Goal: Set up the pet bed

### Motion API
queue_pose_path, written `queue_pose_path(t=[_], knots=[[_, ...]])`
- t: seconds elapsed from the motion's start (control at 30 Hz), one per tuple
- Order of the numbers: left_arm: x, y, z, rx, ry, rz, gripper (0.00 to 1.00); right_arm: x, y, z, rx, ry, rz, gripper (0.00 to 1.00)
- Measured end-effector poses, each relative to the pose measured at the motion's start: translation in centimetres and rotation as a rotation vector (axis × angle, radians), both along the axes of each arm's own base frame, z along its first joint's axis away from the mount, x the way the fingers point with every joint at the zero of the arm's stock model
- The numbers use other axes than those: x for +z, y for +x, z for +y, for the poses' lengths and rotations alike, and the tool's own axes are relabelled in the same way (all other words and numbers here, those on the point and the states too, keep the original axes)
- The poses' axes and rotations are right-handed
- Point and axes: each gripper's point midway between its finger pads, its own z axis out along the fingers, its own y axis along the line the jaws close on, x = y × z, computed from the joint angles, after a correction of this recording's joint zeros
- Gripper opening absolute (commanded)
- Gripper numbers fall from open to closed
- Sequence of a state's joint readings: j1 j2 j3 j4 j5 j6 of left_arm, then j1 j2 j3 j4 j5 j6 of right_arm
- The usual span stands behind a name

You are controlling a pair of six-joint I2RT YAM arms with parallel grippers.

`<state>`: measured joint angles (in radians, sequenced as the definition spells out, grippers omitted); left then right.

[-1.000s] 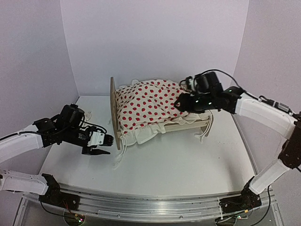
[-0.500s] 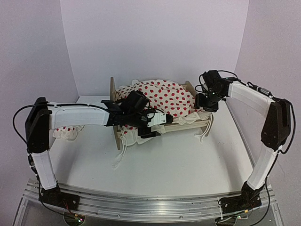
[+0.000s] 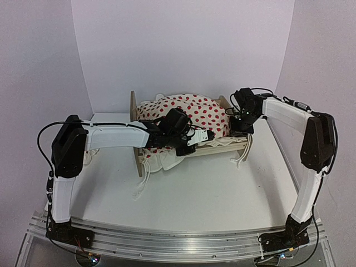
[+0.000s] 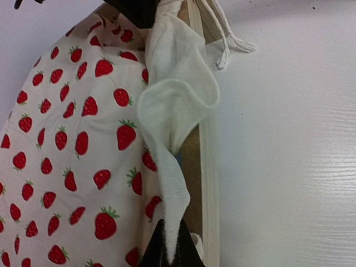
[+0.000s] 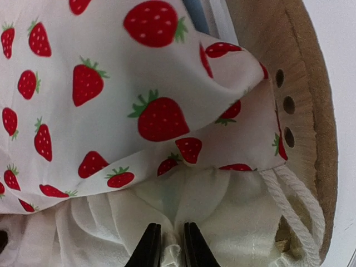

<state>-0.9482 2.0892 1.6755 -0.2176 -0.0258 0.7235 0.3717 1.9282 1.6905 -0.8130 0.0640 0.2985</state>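
Note:
The pet bed (image 3: 221,148) is a light-wood frame at the back of the table. A white blanket (image 3: 189,114) with red strawberries is heaped over it. My left gripper (image 3: 204,136) reaches across the bed's near side. In the left wrist view the left gripper (image 4: 169,257) is shut on the blanket's white ruffle (image 4: 178,94), beside the wooden side rail (image 4: 192,161). My right gripper (image 3: 240,125) is at the footboard end. In the right wrist view the right gripper (image 5: 167,245) pinches a fold of the white ruffle (image 5: 222,206) next to the footboard (image 5: 311,83). A blue strip of mattress (image 5: 194,11) peeks out.
White cords hang off the bed at its front left corner (image 3: 141,186) and front right corner (image 3: 239,159). White walls close in behind and at both sides. The left arm (image 3: 111,135) stretches across the table in front of the headboard (image 3: 133,128).
The left arm swung from the table's left side across to the bed's near side and shut on the ruffle. The right gripper drew back to the footboard end and shut on the ruffle there.

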Motion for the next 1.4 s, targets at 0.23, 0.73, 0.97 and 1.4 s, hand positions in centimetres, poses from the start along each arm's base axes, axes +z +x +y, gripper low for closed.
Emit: queue_pose_path(t=[0.23, 0.73, 0.97, 1.4], knots=[[1.6, -4.6, 2.1, -0.144, -0.014, 0.064, 0.0, 0.1, -1.3, 0.3, 0.03, 0.027, 0.029, 0.0], [1.2, -6.5, 6.2, -0.236, 0.016, 0.05, 0.5, 3.8, -7.3, -1.0, -0.002, 0.115, 0.023, 0.46], [2.3, -7.2, 5.8, -0.276, 0.011, 0.077, 0.65, 5.3, -5.6, -3.2, -0.043, 0.055, -0.036, 0.56], [13.3, -0.2, 10.7, 0.02, -0.083, -0.038, 0.67, 1.6, 7.7, -6.3, -0.054, 0.023, -0.071, 0.4]])
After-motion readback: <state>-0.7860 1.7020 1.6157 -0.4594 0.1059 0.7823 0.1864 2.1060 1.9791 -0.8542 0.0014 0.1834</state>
